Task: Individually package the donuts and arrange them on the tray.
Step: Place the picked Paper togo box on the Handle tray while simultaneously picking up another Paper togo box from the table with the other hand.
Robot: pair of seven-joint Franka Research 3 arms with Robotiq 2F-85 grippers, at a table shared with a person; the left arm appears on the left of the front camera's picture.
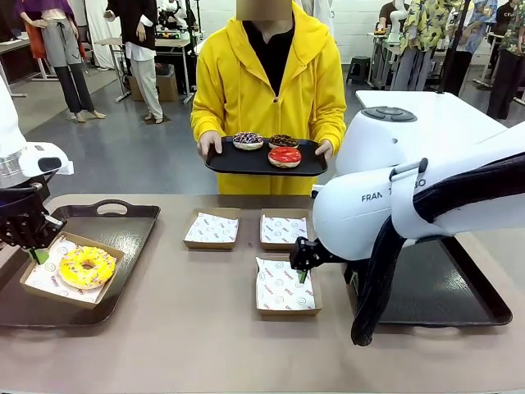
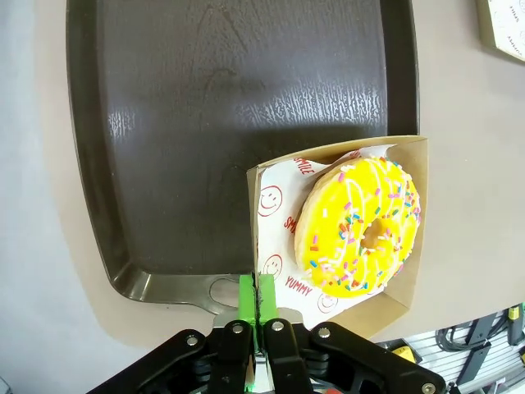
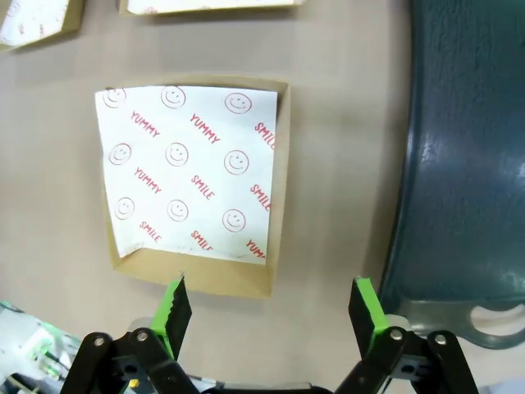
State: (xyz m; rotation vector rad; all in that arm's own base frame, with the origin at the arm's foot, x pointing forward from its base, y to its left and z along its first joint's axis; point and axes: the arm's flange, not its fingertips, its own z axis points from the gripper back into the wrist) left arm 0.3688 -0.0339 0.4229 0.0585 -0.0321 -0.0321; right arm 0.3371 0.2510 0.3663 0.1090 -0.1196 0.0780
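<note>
A yellow-glazed donut (image 1: 86,267) (image 2: 358,226) with sprinkles lies in a paper-lined cardboard box (image 1: 49,279) (image 2: 410,279) on the left tray (image 1: 123,226) (image 2: 246,82). My left gripper (image 1: 34,253) (image 2: 257,291) is shut on that box's rim. At the far side, a person holds a black tray (image 1: 238,162) carrying a red-glazed donut (image 1: 285,155) and two dark sprinkled donuts (image 1: 248,140) (image 1: 283,140). Over the near edge of an unfilled box (image 1: 285,289) (image 3: 193,172), my right gripper (image 1: 302,267) (image 3: 271,308) stands open with nothing between its fingers.
Two more paper-lined boxes (image 1: 212,228) (image 1: 284,229) sit in a row at mid-table. A second dark tray (image 1: 443,287) (image 3: 467,164) lies on the right, partly under my right arm. Bare tabletop runs along the near edge.
</note>
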